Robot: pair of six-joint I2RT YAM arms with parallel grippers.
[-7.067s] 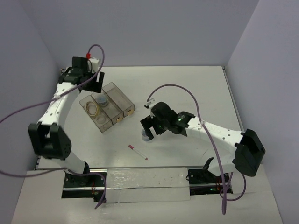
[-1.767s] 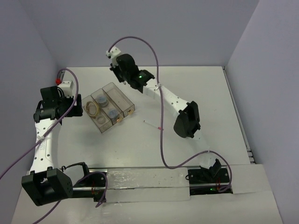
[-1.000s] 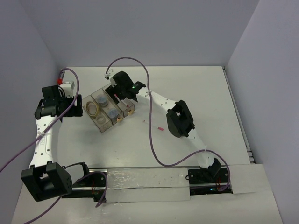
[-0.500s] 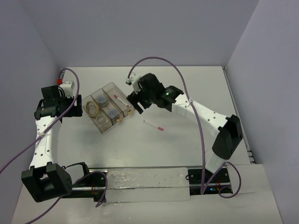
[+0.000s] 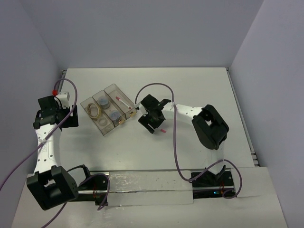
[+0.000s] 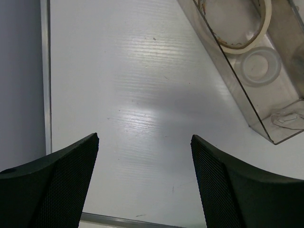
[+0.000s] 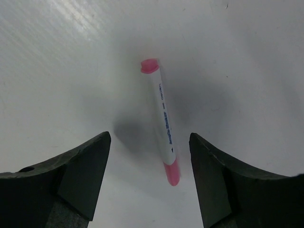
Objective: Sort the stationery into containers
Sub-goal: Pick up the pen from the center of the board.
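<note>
Near the middle of the desk [image 5: 199,95], the right tool [image 5: 153,120] is hanging low with its two fingers spread wide, gripping nothing. Between those fingers, in the wrist view, a thin white pen [image 7: 164,121] with red ends is lying flat on the desk, touching neither finger; from above only its red tip is showing just beside the tool.

Close to the left edge, the left tool [image 5: 66,118] is also standing open and empty, its fingers well apart over bare desk.

Between the two tools, toward the far edge, three joined clear bins [image 5: 132,106] are sitting at a slant. A second pen [image 5: 123,100] is lying in the right bin, two round tubs [image 5: 104,103] are resting in the middle one, and a tan tape ring [image 5: 93,110] and a whitish tape ring [image 6: 260,68] are lying in the left one.
</note>
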